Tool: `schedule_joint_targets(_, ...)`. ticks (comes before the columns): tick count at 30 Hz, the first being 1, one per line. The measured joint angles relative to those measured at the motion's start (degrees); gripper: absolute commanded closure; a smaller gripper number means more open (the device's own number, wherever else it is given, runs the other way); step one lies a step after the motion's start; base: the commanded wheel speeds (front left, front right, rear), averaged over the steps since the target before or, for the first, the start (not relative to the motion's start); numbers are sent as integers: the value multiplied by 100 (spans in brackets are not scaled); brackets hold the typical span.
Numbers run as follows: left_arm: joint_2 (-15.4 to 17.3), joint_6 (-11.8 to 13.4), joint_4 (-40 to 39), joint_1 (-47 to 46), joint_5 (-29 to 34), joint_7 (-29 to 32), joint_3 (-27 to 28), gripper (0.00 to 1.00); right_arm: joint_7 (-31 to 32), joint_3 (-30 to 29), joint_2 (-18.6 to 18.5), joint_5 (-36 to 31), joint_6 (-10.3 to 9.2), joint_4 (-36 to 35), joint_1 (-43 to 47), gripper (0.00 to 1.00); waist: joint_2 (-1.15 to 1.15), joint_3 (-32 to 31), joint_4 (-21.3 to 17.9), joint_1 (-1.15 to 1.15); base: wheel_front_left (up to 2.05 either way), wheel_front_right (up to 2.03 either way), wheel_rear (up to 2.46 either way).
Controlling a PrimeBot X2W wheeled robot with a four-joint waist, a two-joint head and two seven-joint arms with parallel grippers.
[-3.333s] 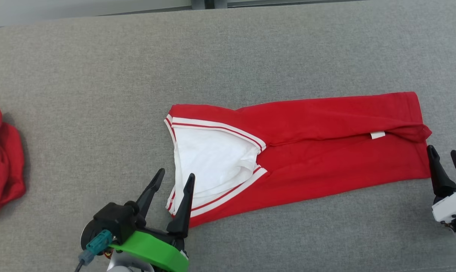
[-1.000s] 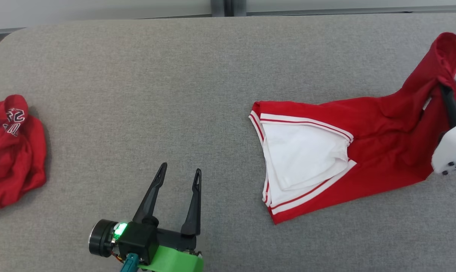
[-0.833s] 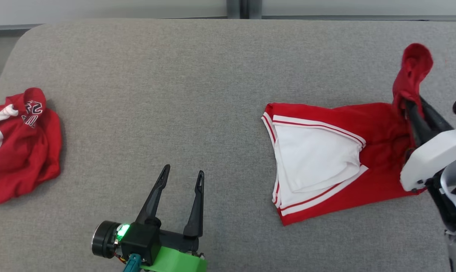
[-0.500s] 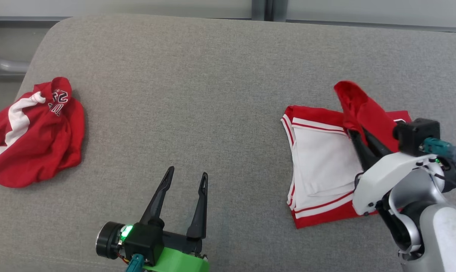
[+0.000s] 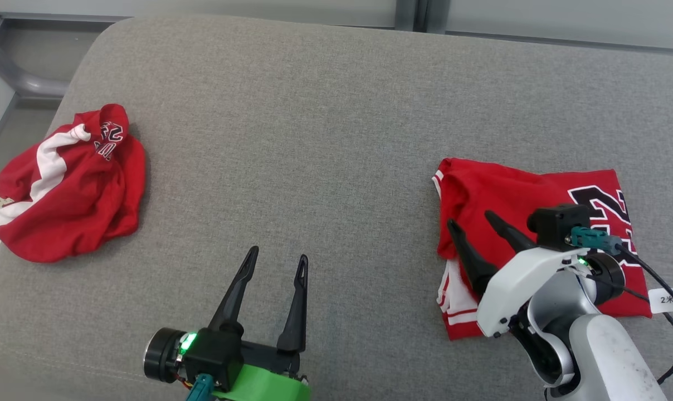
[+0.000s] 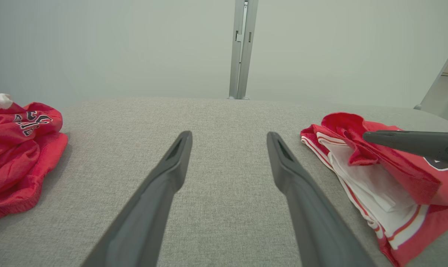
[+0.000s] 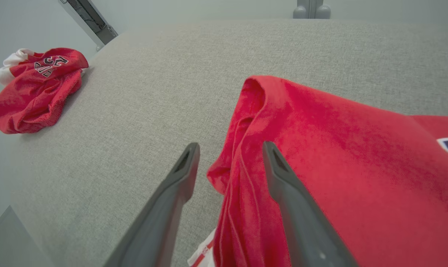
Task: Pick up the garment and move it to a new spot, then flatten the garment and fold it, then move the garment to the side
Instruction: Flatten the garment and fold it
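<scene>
The garment, a red jersey with white trim and a black-and-white number, lies folded in half on the right of the grey padded surface. My right gripper hovers open over the fold's left edge. In the right wrist view the garment's loose red edge lies between the spread fingers of the right gripper, not pinched. My left gripper stands open over bare fabric at the lower middle, well left of the garment. In the left wrist view the left gripper holds nothing and the garment shows at right.
A second crumpled red jersey sits near the surface's left edge, also seen as a red heap in the right wrist view. The surface rounds off at its far left corner. A small white tag hangs on the right arm's cable.
My right gripper carried the garment's right end up and over to the left, laying it across the white half, then opened. The head camera also swung. The left gripper stayed open.
</scene>
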Motion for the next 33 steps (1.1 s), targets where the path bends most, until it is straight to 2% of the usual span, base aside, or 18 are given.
schedule_joint_targets(4,0,26,-9,2,-12,0,33,0,-94,-65,-31,216,0,-368,-51,0,0,-17,-86,0,0,0,0)
schedule_joint_targets(7,0,48,-38,5,-19,0,68,0,-227,-300,-281,272,0,-652,-59,0,0,-47,-196,0,0,0,0)
schedule_joint_targets(12,-1,120,-120,16,-107,0,189,0,-821,-531,-818,538,-4,-758,57,0,0,-134,-434,0,0,0,0)
schedule_joint_targets(15,-2,215,-181,61,-152,0,358,0,-1340,-145,-1228,853,1,-573,111,0,0,-206,-606,0,0,0,0)
schedule_joint_targets(19,-3,352,-192,242,-156,0,575,0,-2358,242,-1691,1050,-3,180,129,0,0,-360,-838,0,0,0,0)
schedule_joint_targets(23,-3,364,-182,488,-147,0,769,0,-3394,469,-1727,1087,-2,973,147,0,0,-606,-993,0,0,0,0)
schedule_joint_targets(25,-2,415,-213,603,-85,0,880,0,-3643,486,-1691,989,-2,1247,135,0,0,-724,-1062,0,0,0,0)
schedule_joint_targets(27,-2,432,-267,705,-31,0,973,0,-3702,469,-1631,722,-2,1474,127,0,0,-855,-1131,0,0,0,0)
schedule_joint_targets(33,-2,300,-413,941,78,-1,1159,0,-3720,-112,-1063,46,0,1118,403,0,0,-1194,-1271,0,0,0,0)
